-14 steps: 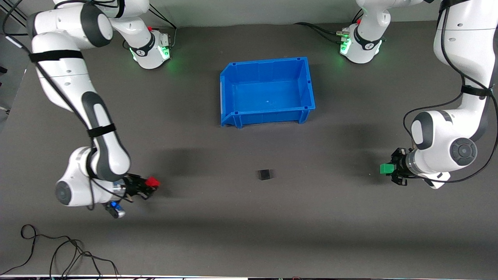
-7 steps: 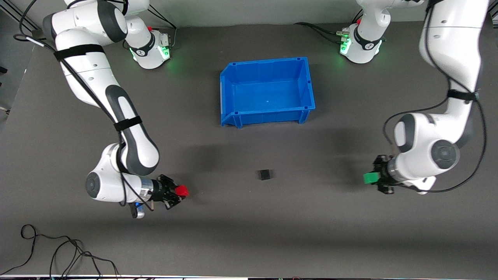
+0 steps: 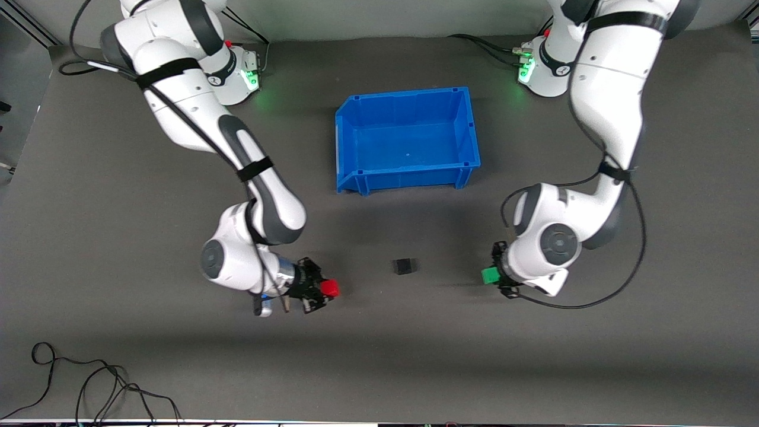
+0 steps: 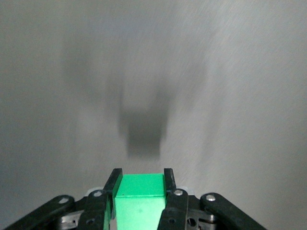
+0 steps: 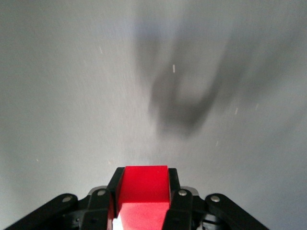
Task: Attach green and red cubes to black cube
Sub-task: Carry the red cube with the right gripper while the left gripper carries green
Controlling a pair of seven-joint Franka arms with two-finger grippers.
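Cubes are both gripped: our right gripper (image 3: 328, 289) fingers pinch the red cube (image 3: 329, 288), our left gripper (image 3: 491, 275) the green cube (image 3: 490, 275). We've got the black cube (image 3: 404, 266) sitting on the counter (image 3: 379, 356) between them, roughly midway.

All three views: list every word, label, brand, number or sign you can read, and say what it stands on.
None can be read.
Dark bands on the two arm bases carry lettering, too small to read.
The blue bin, black cube, red cube and green cube show no markings.
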